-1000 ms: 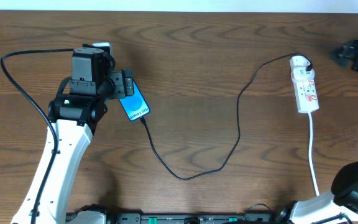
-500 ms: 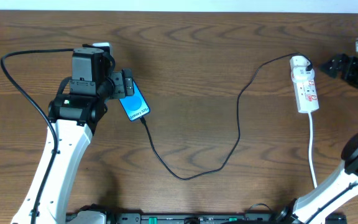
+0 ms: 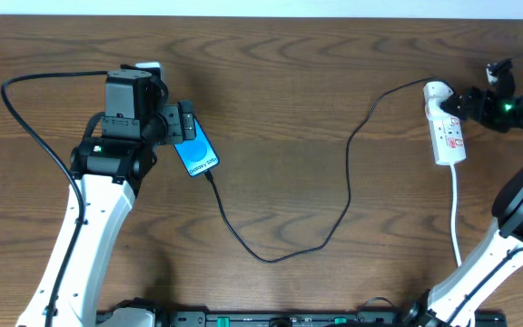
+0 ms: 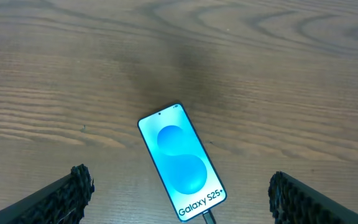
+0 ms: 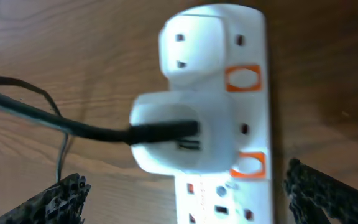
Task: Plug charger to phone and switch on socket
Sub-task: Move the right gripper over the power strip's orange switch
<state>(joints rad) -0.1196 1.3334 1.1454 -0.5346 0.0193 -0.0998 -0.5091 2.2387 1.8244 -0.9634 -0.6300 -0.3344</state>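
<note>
Switching step: judging by the layout, the charger (image 3: 348,182) already sits in the phone (image 3: 195,151), so only the socket (image 3: 448,132) remains.
Right end effector (image 5: 191,190): fingers apart and empty, hovering over the socket's adapter end.
Doing it well: the orange switches (image 5: 248,165) are small, so one fingertip should probably press squarely on the switch beside the occupied outlet. It should stay clear of the white adapter (image 5: 179,137) and avoid shoving the strip along the counter (image 3: 316,73).
Left end effector (image 4: 178,198): fingers spread wide and empty, with the phone lying flat on the counter just ahead.
Overhead only: the cable's whole loop, with phone and socket well apart.
Right wrist: the switches and the plugged adapter, slightly blurred; their on/off state is unreadable.
Left wrist: the "Galaxy" text and the plug at the phone's lower edge.
</note>
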